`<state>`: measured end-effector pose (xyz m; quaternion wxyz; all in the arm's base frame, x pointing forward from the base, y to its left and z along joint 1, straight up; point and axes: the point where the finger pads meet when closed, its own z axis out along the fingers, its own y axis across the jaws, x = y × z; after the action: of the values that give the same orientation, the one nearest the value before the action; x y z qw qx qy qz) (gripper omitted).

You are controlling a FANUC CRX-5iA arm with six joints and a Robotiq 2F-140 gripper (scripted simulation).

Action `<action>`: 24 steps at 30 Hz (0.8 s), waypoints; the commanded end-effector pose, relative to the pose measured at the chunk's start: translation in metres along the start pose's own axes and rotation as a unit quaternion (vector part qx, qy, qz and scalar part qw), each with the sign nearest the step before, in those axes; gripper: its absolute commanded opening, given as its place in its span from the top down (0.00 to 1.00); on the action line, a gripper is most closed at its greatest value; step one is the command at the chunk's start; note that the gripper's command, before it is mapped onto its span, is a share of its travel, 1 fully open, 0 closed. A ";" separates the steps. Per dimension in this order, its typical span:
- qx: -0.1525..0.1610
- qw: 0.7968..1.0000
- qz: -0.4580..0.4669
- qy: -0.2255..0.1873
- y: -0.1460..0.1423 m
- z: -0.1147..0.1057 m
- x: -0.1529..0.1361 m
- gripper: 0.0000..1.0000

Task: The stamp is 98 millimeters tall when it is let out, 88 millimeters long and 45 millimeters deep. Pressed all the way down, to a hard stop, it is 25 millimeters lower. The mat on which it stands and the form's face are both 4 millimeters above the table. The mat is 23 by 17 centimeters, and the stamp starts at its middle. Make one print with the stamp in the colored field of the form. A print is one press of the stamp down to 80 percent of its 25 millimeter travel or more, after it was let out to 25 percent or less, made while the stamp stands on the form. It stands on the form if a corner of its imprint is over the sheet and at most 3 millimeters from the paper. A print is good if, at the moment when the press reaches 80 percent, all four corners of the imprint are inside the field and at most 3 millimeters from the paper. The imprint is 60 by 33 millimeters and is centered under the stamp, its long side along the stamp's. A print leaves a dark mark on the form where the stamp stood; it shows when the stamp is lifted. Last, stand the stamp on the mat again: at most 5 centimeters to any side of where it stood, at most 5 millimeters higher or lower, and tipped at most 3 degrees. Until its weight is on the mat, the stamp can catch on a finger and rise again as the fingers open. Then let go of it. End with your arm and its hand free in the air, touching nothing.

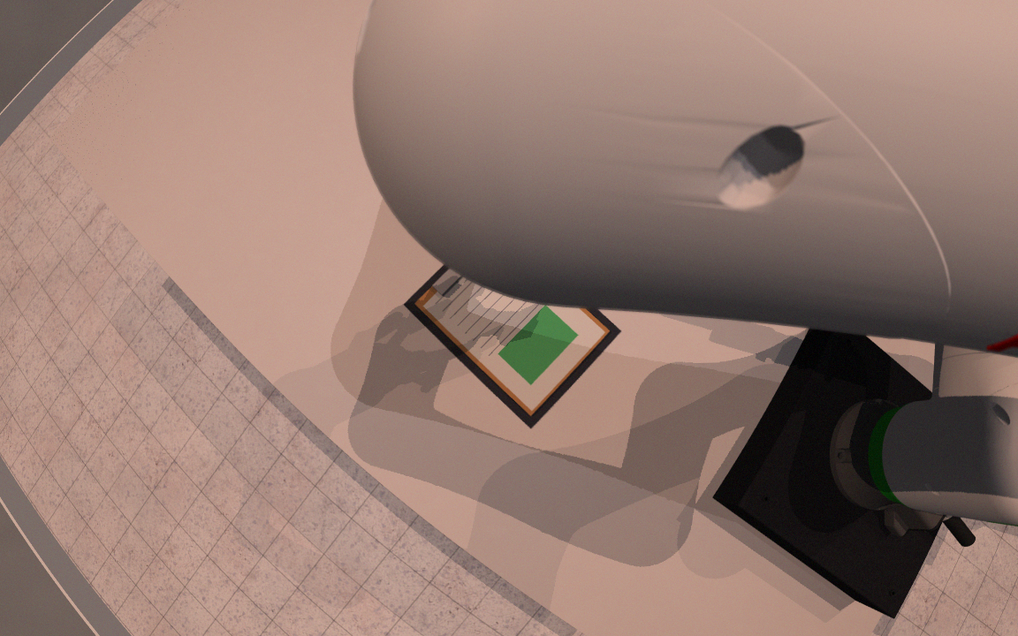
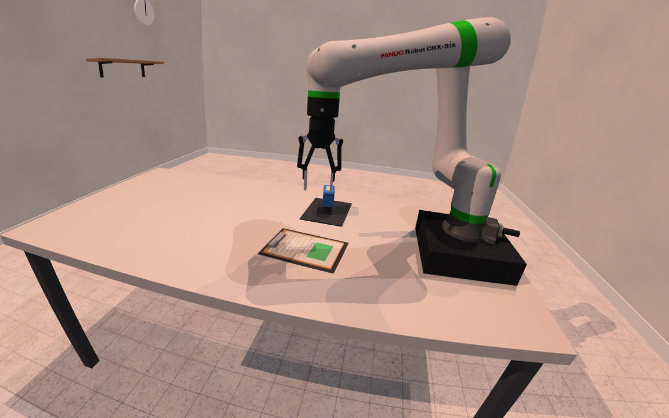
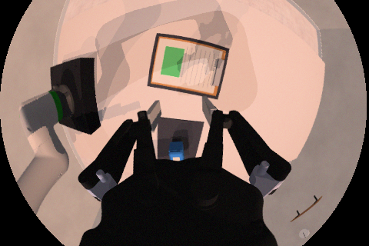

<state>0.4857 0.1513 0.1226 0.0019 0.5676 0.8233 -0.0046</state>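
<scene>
The blue stamp (image 2: pixel 328 197) (image 3: pixel 177 152) stands upright on the black mat (image 2: pixel 309 214) (image 3: pixel 189 129). My gripper (image 2: pixel 318 184) (image 3: pixel 181 105) hangs in front of it, fingers pointing down and about half apart, with nothing between them. Its fingertips are above the level of the stamp's top. The form (image 1: pixel 489 341) (image 2: pixel 290 243) (image 3: pixel 201 71) lies on a dark clipboard in front of the mat. Its green field (image 1: pixel 538 344) (image 2: pixel 319 251) (image 3: pixel 171 61) bears no dark mark. In the top view the arm hides the stamp, the mat and the gripper.
The arm's black base block (image 1: pixel 781 442) (image 2: pixel 469 259) (image 3: pixel 77 82) stands on the table to the right of the form. The big white arm link (image 1: pixel 655 158) fills the top of the top view. The table edge (image 2: pixel 274 312) runs in front of the form.
</scene>
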 end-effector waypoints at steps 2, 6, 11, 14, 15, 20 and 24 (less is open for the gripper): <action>-0.001 1.000 -0.001 0.001 -0.006 0.007 -0.043 0.49; -0.001 1.000 -0.001 0.001 -0.016 0.017 -0.102 0.49; -0.001 1.000 -0.001 0.001 -0.027 0.028 -0.167 0.49; -0.001 1.000 -0.001 0.001 -0.032 0.033 -0.196 0.49; -0.001 1.000 -0.001 0.001 -0.033 0.034 -0.204 0.49; -0.001 1.000 -0.001 0.001 -0.035 0.037 -0.219 0.49; -0.001 1.000 -0.001 0.001 -0.036 0.038 -0.225 0.49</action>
<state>0.5308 -0.0700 0.0872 0.0016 0.5666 0.8240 -0.0034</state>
